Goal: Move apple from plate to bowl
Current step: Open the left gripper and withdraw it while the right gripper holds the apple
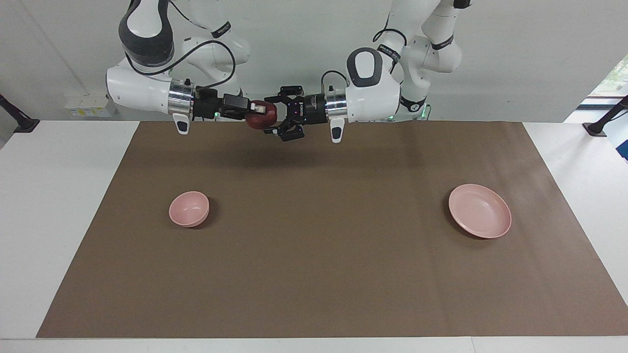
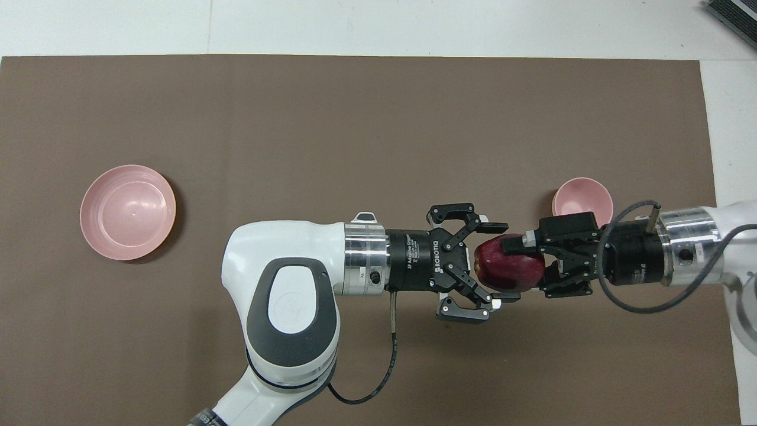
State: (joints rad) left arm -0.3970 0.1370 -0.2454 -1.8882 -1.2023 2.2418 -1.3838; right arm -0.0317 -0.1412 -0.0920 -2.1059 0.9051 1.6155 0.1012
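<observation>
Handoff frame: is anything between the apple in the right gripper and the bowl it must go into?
Nothing visible. The right gripper holds the apple in the air over the brown mat. The bowl sits empty toward the right arm's end, with bare mat around it. The open left gripper flanks the apple on the side away from the bowl.
</observation>
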